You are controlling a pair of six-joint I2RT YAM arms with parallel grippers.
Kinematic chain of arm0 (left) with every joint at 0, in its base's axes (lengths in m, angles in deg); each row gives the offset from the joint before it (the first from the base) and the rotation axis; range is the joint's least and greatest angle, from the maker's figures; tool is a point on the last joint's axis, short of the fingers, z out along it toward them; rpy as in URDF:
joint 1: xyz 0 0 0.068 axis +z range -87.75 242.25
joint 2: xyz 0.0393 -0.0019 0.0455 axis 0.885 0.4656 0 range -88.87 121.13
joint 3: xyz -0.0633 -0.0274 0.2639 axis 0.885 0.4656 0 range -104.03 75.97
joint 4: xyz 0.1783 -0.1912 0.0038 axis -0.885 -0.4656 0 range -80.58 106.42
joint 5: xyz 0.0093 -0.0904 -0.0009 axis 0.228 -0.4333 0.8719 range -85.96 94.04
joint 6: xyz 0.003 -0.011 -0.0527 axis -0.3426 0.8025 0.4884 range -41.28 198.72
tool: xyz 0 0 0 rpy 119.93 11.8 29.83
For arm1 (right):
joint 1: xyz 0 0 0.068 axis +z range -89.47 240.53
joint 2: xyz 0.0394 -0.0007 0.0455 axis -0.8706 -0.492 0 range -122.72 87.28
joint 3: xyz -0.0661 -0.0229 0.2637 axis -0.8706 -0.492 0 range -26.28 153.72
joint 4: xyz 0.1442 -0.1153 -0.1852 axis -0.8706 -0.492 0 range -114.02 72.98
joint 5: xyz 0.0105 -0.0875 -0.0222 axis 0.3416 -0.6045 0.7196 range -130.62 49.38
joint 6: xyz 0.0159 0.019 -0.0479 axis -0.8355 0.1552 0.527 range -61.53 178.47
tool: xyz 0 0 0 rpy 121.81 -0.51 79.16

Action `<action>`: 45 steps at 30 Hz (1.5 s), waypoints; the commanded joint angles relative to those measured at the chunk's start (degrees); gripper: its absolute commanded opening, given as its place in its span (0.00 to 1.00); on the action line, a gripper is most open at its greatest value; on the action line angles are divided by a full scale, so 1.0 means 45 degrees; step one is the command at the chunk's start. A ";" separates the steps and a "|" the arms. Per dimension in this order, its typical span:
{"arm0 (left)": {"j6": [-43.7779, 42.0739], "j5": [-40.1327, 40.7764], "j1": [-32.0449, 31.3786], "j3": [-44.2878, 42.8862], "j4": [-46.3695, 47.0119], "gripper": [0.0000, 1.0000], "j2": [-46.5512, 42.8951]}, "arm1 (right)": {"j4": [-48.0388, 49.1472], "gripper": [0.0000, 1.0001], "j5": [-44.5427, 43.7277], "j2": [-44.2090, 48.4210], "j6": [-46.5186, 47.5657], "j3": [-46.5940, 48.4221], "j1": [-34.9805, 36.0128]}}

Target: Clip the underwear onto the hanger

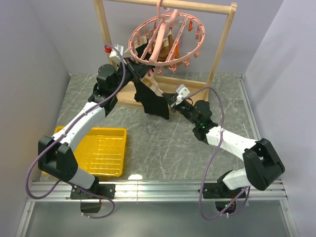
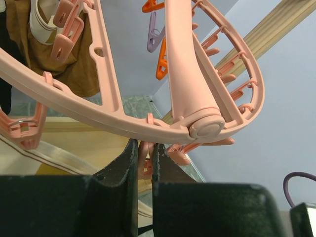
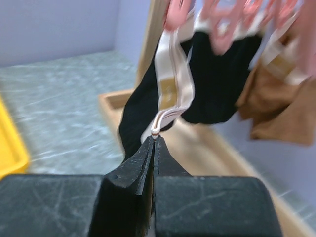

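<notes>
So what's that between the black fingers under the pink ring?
A pink peg of the hanger, pinched by the left gripper; the left wrist view shows it.

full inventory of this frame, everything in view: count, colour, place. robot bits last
underwear: 2, black with light waistbands, one hanging below the hanger's near edge down to the right gripper, one on the hanger behind
hanger: 1, salmon-pink, hooked on the rack's top bar
brown garment: 1, brown, hanging on the hanger
clips: orange and lilac, on the hanger, count unclear
rack: 1, light wood, back of table
tray: 1, yellow, near left
table: 1, grey marbled
left arm, right arm: 2, white and black, near edge
left gripper: 1, black, at the ring, shut on a pink peg
right gripper: 1, black, shut on the waistband
</notes>
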 commanded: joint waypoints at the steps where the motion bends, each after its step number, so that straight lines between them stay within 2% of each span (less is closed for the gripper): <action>1: -0.0308 -0.0087 -0.0040 -0.0276 -0.1051 0.00 0.0127 | 0.2144 0.00 -0.0295 -0.0138 0.1578 0.0297 0.0042; 10: -0.0464 0.0049 -0.0176 -0.0256 -0.1090 0.00 0.0049 | 0.2439 0.00 0.0079 -0.1135 0.2243 0.1820 0.0237; 18: -0.0660 -0.0048 -0.0352 -0.0218 -0.1051 0.00 0.0127 | 0.2654 0.00 -0.0253 -0.1526 0.2869 0.2094 0.0433; 31: -0.0171 -0.0946 -0.0372 0.0426 0.0275 0.00 -0.0088 | 0.2693 0.00 0.0040 -0.2014 0.2226 0.2739 0.0413; 45: -0.0015 -0.1123 -0.0353 0.0408 0.0278 0.00 0.0010 | 0.2635 0.00 -0.0038 -0.2073 0.2011 0.2954 0.0413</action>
